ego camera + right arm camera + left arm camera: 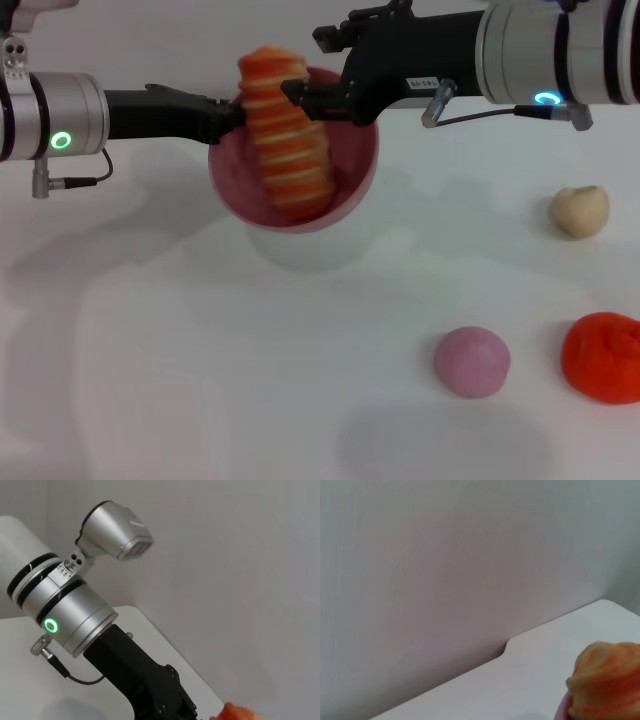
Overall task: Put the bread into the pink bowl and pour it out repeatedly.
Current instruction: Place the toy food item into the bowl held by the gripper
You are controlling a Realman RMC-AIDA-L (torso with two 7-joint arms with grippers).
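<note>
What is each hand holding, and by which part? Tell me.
The left hand grips the pink bowl by its rim. The right hand is letting go of the bread near its upper end.

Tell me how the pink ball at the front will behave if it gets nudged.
The pink ball looks round, so it would probably roll freely on the smooth white table. It likely moves easily, being small. Its matte skin suggests moderate grip.
</note>
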